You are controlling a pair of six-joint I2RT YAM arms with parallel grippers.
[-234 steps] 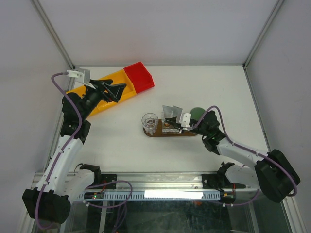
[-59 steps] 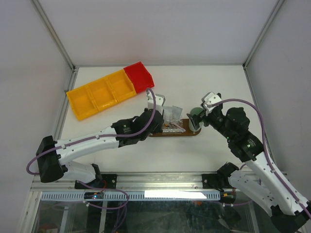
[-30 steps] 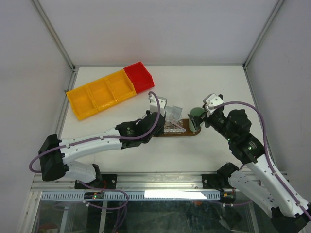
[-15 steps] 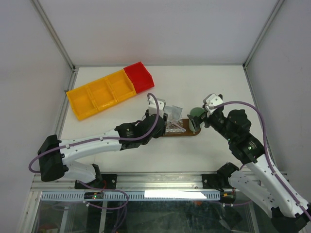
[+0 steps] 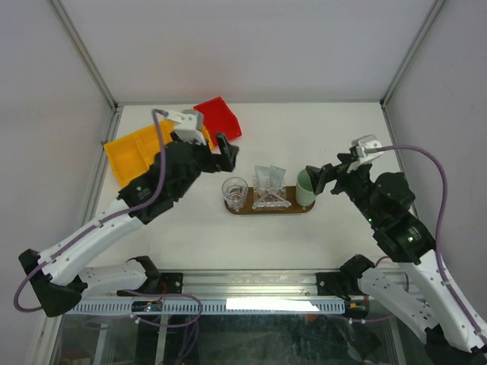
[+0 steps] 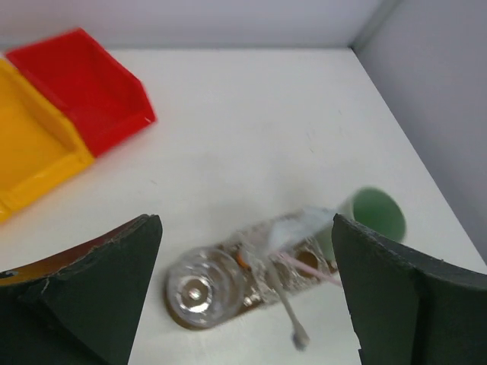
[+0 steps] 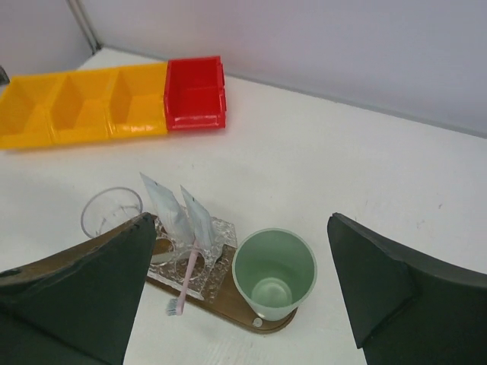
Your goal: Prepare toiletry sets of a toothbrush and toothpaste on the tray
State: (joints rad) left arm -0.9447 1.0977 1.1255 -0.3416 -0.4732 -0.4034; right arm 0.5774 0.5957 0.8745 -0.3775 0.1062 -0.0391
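Both arms off the tray (image 5: pixel 262 210); sets look placed.
Left gripper (image 5: pixel 226 152) and right gripper (image 5: pixel 318 177) have pulled back, jaws apart, empty. I see the toiletry sets (image 7: pixel 166 211) resting on the tray between glass (image 5: pixel 234 190) and green cup (image 5: pixel 304 188).
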